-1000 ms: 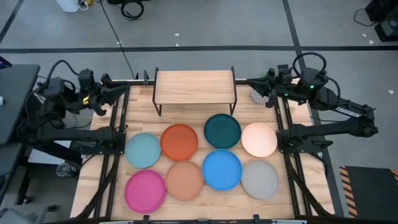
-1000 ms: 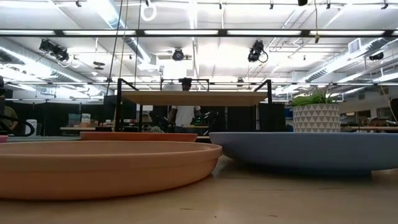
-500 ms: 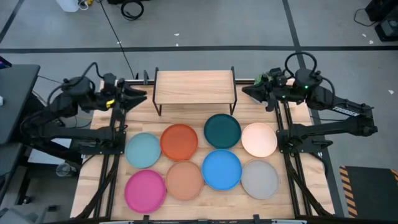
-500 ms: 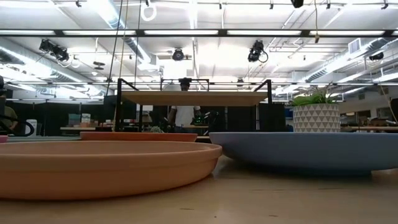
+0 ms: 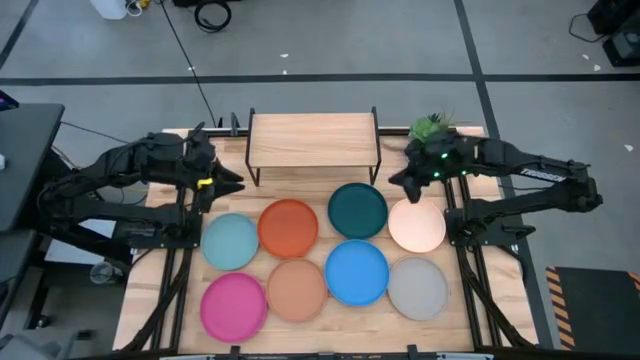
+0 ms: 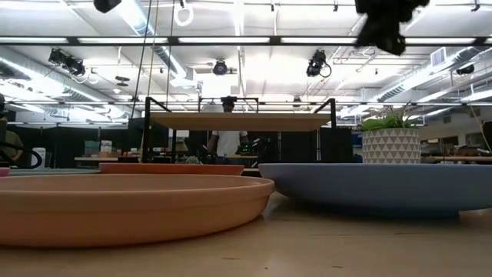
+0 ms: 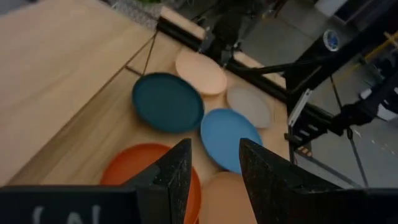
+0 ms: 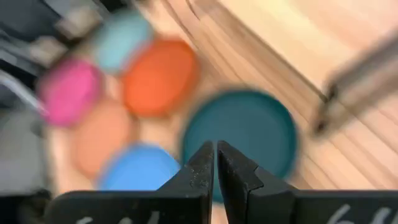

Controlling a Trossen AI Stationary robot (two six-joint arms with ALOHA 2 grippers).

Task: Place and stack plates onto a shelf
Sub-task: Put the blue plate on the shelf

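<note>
Overhead, the potted plant [image 5: 430,126] stands at the shelf's [image 5: 312,139] three o'clock, just behind the right gripper [image 5: 396,180], its fingers nearly closed. Left gripper [image 5: 232,184], fingers narrowly parted, hangs over bare table [image 5: 220,200] at the orange plate's [image 5: 288,227] ten o'clock.

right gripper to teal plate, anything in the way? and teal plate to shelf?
Nothing visible blocks either path. The right gripper, shut, hangs beside the dark teal plate, near the cream plate, with open space between. The shelf top is bare, and only table lies between it and the plate.
</note>
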